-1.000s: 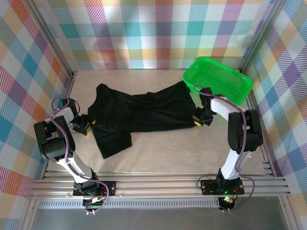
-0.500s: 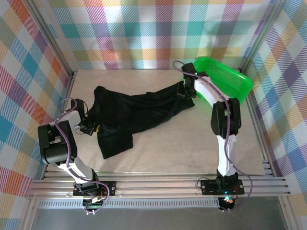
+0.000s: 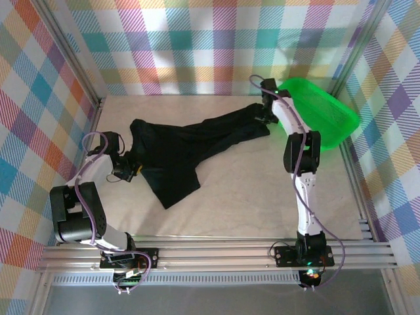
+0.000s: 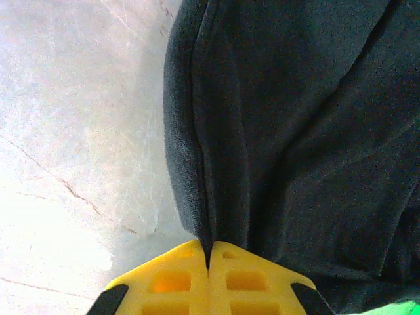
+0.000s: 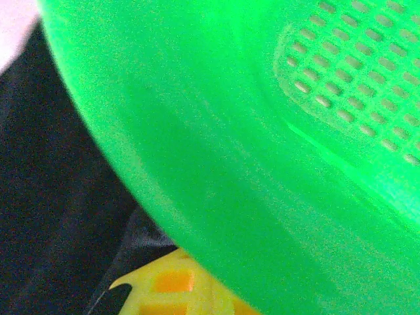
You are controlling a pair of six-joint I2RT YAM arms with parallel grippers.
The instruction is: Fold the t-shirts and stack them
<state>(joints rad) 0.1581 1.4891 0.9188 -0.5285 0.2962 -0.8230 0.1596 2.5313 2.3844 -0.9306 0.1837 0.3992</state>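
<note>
A black t-shirt (image 3: 177, 154) lies stretched across the table from the left side to the far right. My left gripper (image 3: 130, 172) is at its left edge, shut on a fold of the hem. In the left wrist view the yellow pads meet on the cloth (image 4: 295, 131) at the pinch (image 4: 209, 257). My right gripper (image 3: 264, 117) holds the shirt's far right end, pressed against the green basket (image 3: 325, 121). In the right wrist view the basket wall (image 5: 262, 131) covers most of the jaws. One yellow finger (image 5: 174, 285) shows beside black cloth (image 5: 46, 197).
The green mesh basket sits tilted at the back right corner, against the checked wall. Bare table (image 3: 249, 197) lies in front of the shirt. Aluminium rails (image 3: 216, 252) run along the near edge by the arm bases.
My left gripper has shut on the shirt's left hem. My right gripper has carried the other end toward the back right, stretching the shirt and nudging the basket rightward.
</note>
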